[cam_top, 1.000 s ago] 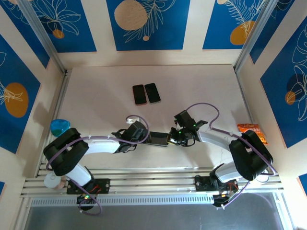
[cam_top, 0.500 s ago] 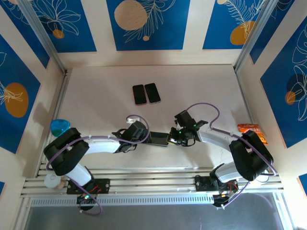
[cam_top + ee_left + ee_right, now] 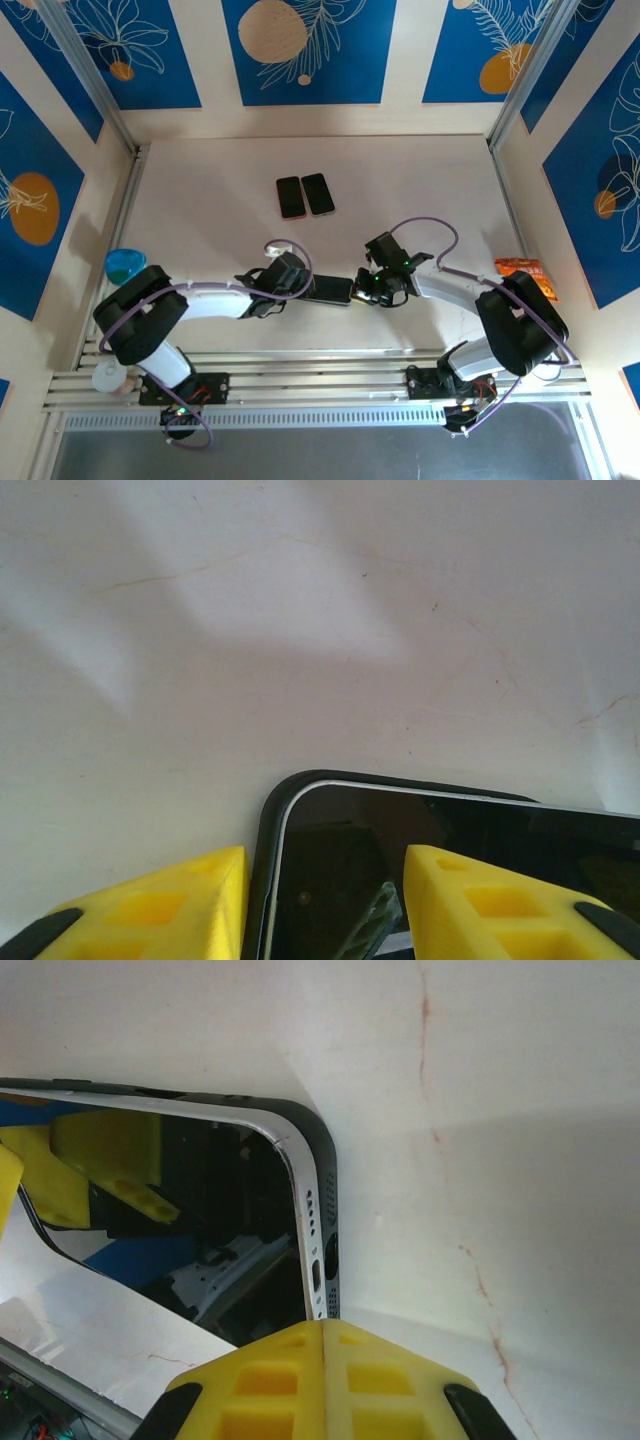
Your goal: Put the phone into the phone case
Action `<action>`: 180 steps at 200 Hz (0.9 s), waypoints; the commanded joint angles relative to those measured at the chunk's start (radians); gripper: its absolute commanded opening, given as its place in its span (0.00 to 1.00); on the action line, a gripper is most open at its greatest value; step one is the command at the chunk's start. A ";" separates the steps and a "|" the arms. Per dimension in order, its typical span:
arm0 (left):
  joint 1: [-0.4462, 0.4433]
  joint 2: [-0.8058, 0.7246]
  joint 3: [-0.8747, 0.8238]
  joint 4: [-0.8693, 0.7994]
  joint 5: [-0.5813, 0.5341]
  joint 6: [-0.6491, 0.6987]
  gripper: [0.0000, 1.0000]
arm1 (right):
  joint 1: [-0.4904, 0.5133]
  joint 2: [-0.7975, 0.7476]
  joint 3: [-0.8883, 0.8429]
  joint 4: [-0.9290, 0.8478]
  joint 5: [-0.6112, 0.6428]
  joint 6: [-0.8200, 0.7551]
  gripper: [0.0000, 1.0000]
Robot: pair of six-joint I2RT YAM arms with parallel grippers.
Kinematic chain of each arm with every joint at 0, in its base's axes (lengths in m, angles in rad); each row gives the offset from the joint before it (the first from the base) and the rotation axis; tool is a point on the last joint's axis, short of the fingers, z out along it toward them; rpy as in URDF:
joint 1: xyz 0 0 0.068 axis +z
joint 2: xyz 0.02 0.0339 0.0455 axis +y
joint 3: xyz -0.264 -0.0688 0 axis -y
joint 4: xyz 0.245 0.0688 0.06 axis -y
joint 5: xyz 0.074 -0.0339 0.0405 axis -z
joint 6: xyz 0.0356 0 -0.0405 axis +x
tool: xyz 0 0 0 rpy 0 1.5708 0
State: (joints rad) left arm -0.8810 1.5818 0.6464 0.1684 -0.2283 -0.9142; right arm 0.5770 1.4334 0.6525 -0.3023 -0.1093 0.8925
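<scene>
Robot lab test cell indicated: white table (image 3: pixel 200 200) enclosed by blue leaf-print panels (image 3: pixel 340 60), arm bases (image 3: pixel 185 392) bolted to aluminium rails (image 3: pixel 310 365).

The top external camera looks down on the whole table (image 3: pixel 420 190); both wrist cameras view the phone (image 3: pixel 328 289) closely, from opposite ends.

No lettering, brand, number or sign can be read anywhere. The orange packet (image 3: pixel 521 268) at the right edge of the worktop (image 3: pixel 420 190) carries some print, but it is too small to make out. The dark glass of the phone (image 3: pixel 500 850) gives back reflections and no legible mark.
</scene>
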 commanded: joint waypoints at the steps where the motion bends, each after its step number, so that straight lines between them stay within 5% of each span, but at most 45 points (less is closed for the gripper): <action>1: 0.003 0.017 0.027 -0.007 0.023 0.009 0.45 | -0.002 0.034 -0.003 0.006 -0.033 -0.013 0.00; 180: 0.002 0.055 0.023 0.025 0.067 -0.019 0.45 | 0.063 0.180 0.105 0.034 -0.052 -0.016 0.00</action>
State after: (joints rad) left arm -0.8745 1.6135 0.6651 0.1589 -0.2295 -0.9150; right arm 0.5900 1.5291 0.7540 -0.3901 -0.1307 0.8814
